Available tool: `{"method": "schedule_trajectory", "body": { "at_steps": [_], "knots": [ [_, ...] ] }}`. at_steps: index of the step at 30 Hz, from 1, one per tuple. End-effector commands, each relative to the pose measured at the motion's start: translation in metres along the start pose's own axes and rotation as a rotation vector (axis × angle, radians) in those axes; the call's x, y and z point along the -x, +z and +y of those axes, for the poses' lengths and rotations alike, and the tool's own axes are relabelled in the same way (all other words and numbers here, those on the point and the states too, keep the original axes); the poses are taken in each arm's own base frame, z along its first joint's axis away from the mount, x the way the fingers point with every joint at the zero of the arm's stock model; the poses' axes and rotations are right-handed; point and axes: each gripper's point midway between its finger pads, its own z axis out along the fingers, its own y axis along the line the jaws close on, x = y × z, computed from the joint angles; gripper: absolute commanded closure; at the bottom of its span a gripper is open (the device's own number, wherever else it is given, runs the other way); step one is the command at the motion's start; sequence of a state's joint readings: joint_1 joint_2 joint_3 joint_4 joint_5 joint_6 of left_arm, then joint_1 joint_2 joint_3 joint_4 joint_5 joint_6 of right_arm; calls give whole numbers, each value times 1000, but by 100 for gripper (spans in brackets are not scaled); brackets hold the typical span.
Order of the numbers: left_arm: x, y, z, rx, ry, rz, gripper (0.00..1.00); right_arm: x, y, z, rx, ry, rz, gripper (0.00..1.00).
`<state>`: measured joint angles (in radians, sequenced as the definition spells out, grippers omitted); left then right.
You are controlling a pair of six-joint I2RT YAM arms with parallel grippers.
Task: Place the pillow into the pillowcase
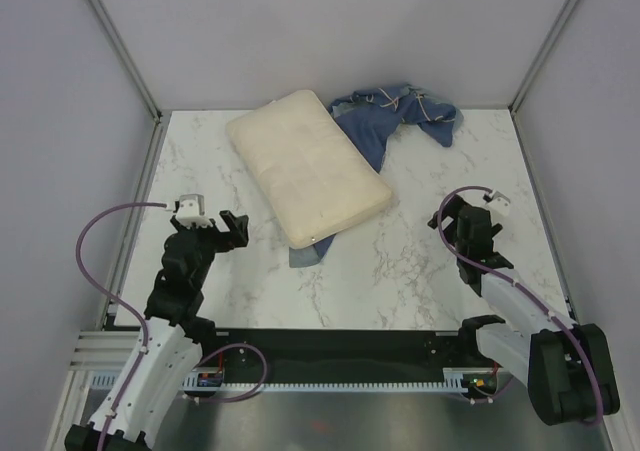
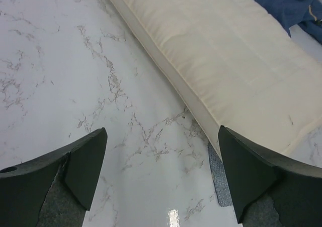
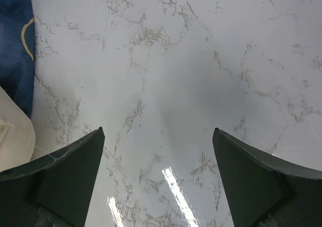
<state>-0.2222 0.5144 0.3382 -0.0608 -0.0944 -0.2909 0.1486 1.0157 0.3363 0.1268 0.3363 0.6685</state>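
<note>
Well, my left gripper [image 2: 162,131] has its jaws spread wide. It holds nothing, and between the jaws I see only the bare table [image 2: 75,61], which is glossy white with thin grey veins like marble. The fingers are dark, wedge-shaped and matte, with a rougher grey pad on the inner side.

Ahead of these jaws and to their right lies the pillow [image 2: 226,51]. It is a plump cream rectangle of soft cloth with faint stitched seams and a thick side edge, and it lies at an angle to the jaws. A narrow grey-blue strip of cloth sticks out from under its near end, just in front of the right-hand finger. Beyond the pillow's right long side is the pillowcase [image 2: 287,5], a crumpled heap of denim-blue cloth with yellow lines on it.

My right gripper [image 3: 158,131] is also wide open and empty, and between its jaws there is again only the shiny veined table. At the far left of these jaws I can see a fold of the blue cloth and a rounded cream corner of the pillow, both well apart from the fingers.
</note>
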Motion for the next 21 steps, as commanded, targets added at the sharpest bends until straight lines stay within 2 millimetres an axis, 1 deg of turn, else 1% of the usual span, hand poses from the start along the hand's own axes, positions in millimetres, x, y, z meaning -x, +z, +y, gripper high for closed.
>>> {"method": "schedule_trajectory", "body": {
  "at_steps": [1,2,3,4,5,6,7,8,9,10,11,12,13,14,15,16,17,19,20,21],
  "knots": [
    [3,-6,-2,-20,-46,-59,0,18,-2,18,70,1,-51,2],
    [-1,-7,-1,-15,-65,-62,0,21,-4,21,97,-17,-64,2],
    [-1,-8,0,-13,-83,-72,0,20,-6,25,125,-28,-61,2],
    [-3,-8,4,13,-110,-80,0,19,-12,38,210,-31,-63,2],
    [-13,-7,10,51,-193,-62,0,18,-15,46,265,-48,-64,2],
    [-17,-6,16,88,-234,-56,0,12,-19,49,311,-61,-57,4],
    [-20,-6,15,89,-252,-40,0,17,-27,65,400,-59,-79,6],
    [-15,-5,6,40,-228,-46,0,16,-29,69,419,-57,-79,6],
    [-17,-3,-1,6,-227,-28,0,15,-32,73,440,-67,-74,6],
    [-23,0,-9,-35,-225,9,0,12,-33,80,462,-83,-62,7],
    [-18,3,-13,-57,-231,-6,0,9,-35,84,481,-98,-51,8],
    [-20,4,-23,-112,-231,12,0,8,-36,88,495,-114,-45,10],
    [-28,8,-29,-138,-232,51,0,2,-39,96,534,-127,-27,10],
    [-22,11,-37,-182,-235,31,0,-1,-43,103,573,-137,-14,11],
    [-25,11,-47,-237,-235,55,0,-2,-45,107,590,-149,-16,11],
    [-28,13,-51,-259,-232,73,0,-5,-49,114,617,-162,-11,11],
    [-35,16,-55,-278,-227,99,0,-7,-52,118,632,-172,-9,11],
    [-36,23,-57,-267,-228,95,0,-11,-54,125,654,-189,-1,10],
    [-42,28,-58,-257,-224,119,0,-13,-55,128,668,-195,5,10],
    [-38,32,-58,-247,-226,105,0,-14,-57,133,687,-202,12,10]
  ]
}}
